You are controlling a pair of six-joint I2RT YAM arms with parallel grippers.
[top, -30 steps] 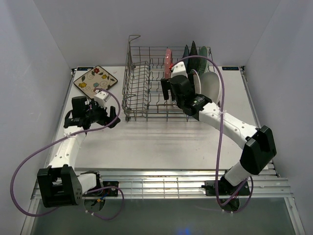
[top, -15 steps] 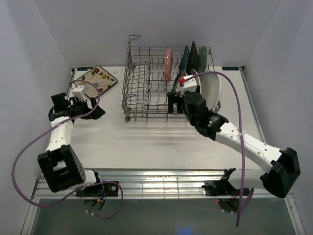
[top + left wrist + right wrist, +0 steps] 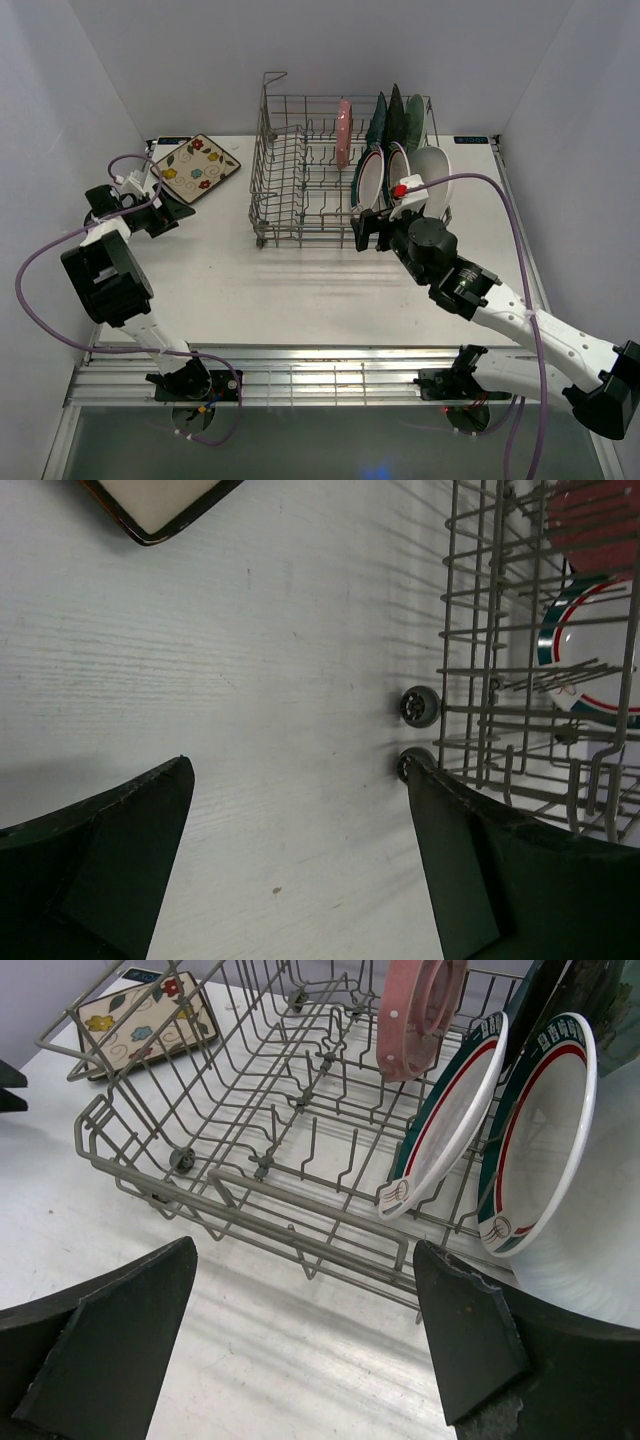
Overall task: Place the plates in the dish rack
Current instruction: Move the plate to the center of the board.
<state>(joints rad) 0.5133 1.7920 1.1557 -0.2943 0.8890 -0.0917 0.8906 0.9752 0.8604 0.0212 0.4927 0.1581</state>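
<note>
Seven plates (image 3: 432, 172), as near as I can count from above, stand on edge in the right-hand part of the dish rack (image 3: 262, 200). Each leans between upright tines (image 3: 312, 1138) so that it cannot roll or fall flat. The pink dotted plate (image 3: 420, 1005) is furthest left, the two green-rimmed white rounds (image 3: 447, 1120) are side by side nearer me, the plain white plate (image 3: 590, 1260) is just to their right, and three dark plates (image 3: 396, 112) are behind them by the far wall. One is not yet loaded: the cream floral square plate (image 3: 197, 167) lies flat on the table (image 3: 300, 290) at the far left, well apart from the rack, whose left part holds no plates, so there is room for it. My left gripper (image 3: 170, 208) sits close above the table near that plate's near corner. Its fingers (image 3: 110, 860) are spread as wide as they go, with bare table between them and only the plate's corner at the top of the wrist view, so it holds and touches nothing. I judge it is placed there to take the plate by an edge, which looks awkward with the plate lying flush on the table. My right gripper (image 3: 368, 232) hangs just in front of the rack's near wall, facing the green-rimmed rounds. Its jaws also stand wide apart with nothing between them, touching neither wire nor plate, and I take it to be waiting out of the left arm's way.
</note>
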